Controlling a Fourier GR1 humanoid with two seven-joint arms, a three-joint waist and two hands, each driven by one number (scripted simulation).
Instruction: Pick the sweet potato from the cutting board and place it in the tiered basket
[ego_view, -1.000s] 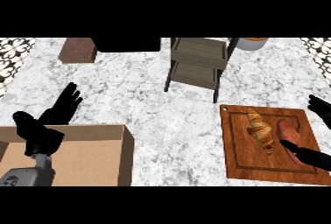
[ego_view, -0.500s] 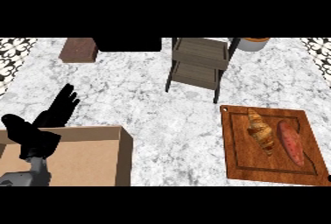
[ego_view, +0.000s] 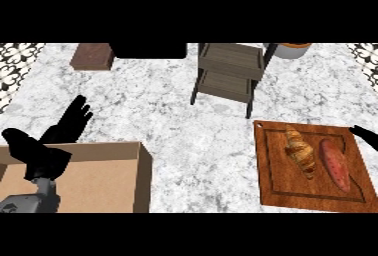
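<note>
Since a second ago your right hand (ego_view: 363, 133) has pulled off the cutting board (ego_view: 272, 165) to the frame's right edge; only a dark tip shows, so you cannot tell its state. Your sweet potato (ego_view: 336, 165) lies on the board's right half, beside the croissant (ego_view: 300, 151). Your left hand (ego_view: 60, 133) rests at lower left with fingers released, over the cardboard box (ego_view: 103, 180). Your tiered basket (ego_view: 230, 70) stands on the bench (ego_view: 177, 115) at upper centre.
</note>
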